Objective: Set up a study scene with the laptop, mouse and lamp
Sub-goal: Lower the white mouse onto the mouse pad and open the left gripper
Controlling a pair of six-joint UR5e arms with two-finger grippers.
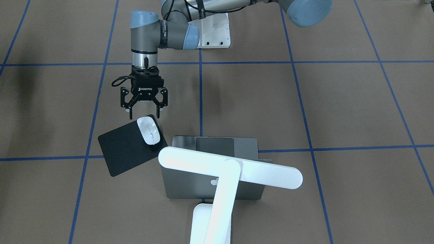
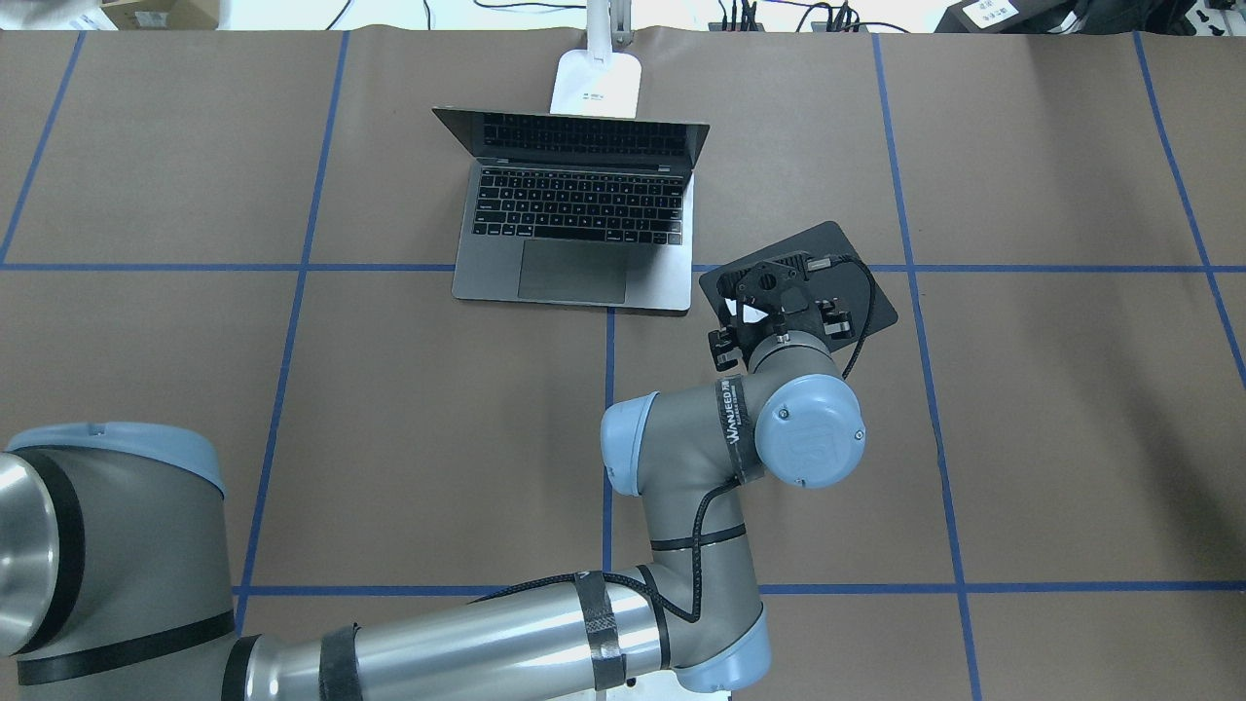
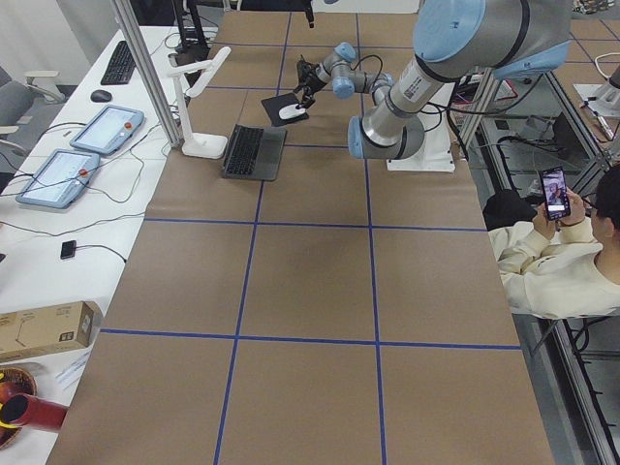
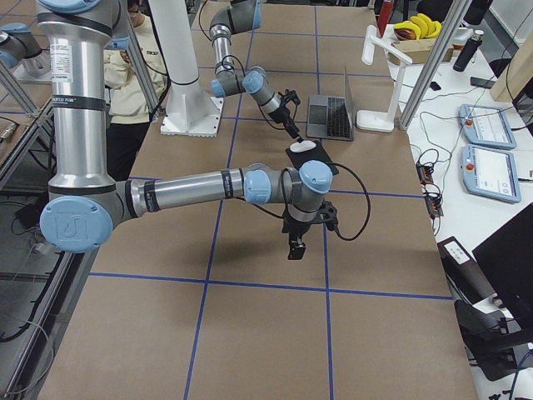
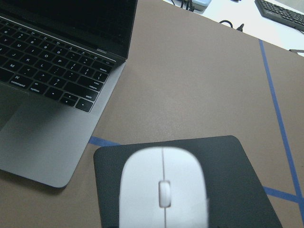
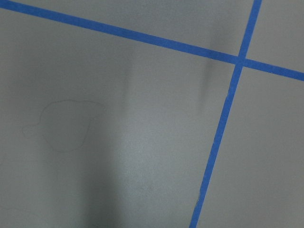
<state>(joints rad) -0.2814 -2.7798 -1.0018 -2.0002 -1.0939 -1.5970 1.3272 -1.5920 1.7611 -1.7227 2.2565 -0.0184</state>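
One white mouse (image 1: 149, 130) on black mat (image 1: 120, 149), left gripper (image 1: 144, 116) spread above

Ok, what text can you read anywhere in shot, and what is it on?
"ROBOTIQ": black body of the left claw, by the glossy white oval mouse.
"WANJEED": black strap round the left arm's wrist; smaller print beside it unreadable.
Logo, no words: lid of the slim grey metal laptop, partly hidden by the white desk lamp.
Laptop key legends: partly readable; lamp-base mark: too small to read.
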